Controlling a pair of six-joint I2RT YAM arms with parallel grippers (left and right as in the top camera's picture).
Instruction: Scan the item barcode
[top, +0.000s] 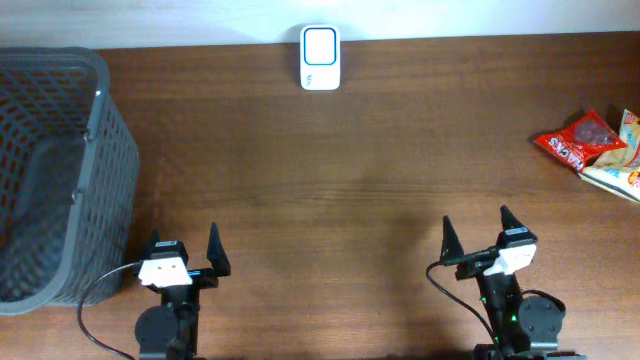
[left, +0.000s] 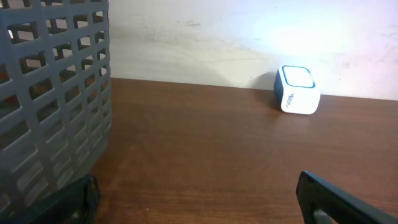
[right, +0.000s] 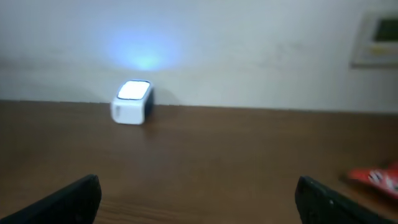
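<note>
A white barcode scanner (top: 320, 57) with a blue-edged window stands at the table's far edge; the left wrist view has the scanner (left: 297, 90) far ahead to the right, and in the right wrist view the scanner (right: 132, 102) glows at left. A red snack packet (top: 582, 140) lies at the far right, with a yellow-and-white packet (top: 620, 170) beside it; a corner of the red packet (right: 377, 178) shows in the right wrist view. My left gripper (top: 185, 248) and right gripper (top: 478, 232) are open above the table near the front edge, nothing between their fingers.
A tall dark grey mesh basket (top: 60, 170) stands at the left side of the wooden table (top: 330, 190), close to my left gripper; its wall (left: 56, 93) fills the left of the left wrist view. A pale wall runs behind the table.
</note>
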